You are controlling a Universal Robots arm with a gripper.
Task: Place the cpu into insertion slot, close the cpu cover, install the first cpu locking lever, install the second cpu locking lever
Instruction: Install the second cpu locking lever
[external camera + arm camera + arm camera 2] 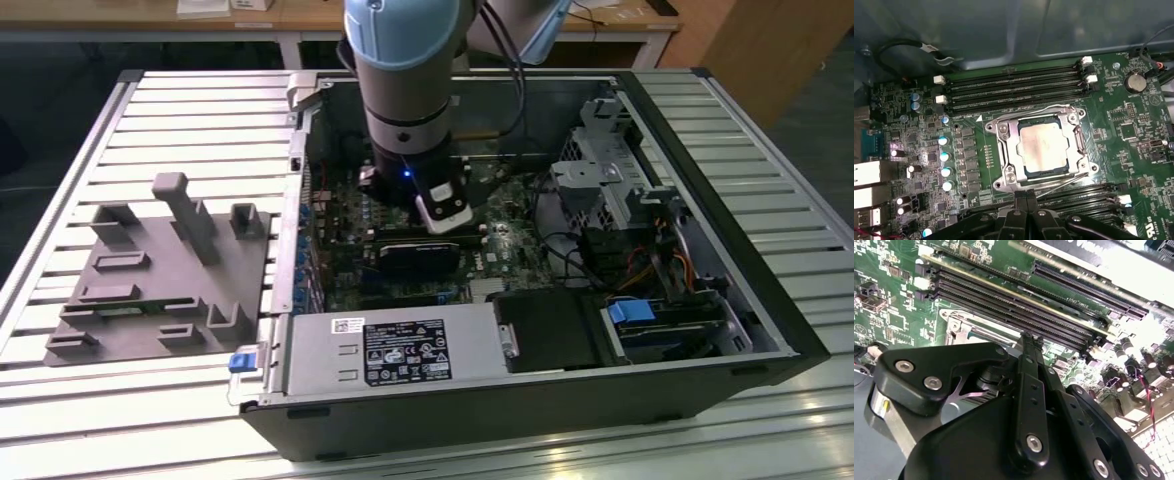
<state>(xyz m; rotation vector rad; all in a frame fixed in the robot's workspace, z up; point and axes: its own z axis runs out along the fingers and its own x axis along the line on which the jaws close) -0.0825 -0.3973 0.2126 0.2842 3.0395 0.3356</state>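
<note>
The cpu (1043, 145), a square chip with a dull silver top, lies in the insertion slot (1030, 176) on the green motherboard. The cpu cover (1006, 145), a silvery frame with a square window, lies flat around it. One thin wire locking lever (1029, 112) runs along the side by the memory slots. Another locking lever (1064, 181) runs along the opposite side. My gripper (1027, 200) is shut, its black fingertips pressed together just beside that second lever, with nothing visible between them. The gripper (1030, 340) reaches down into the open computer case (447, 222).
Long black memory slots (1014, 90) flank the socket. A grey labelled power supply box (387, 350) fills the case's near edge and a metal drive cage (614, 180) stands at the exterior view's right. A grey fixture tray (147, 280) lies outside the case.
</note>
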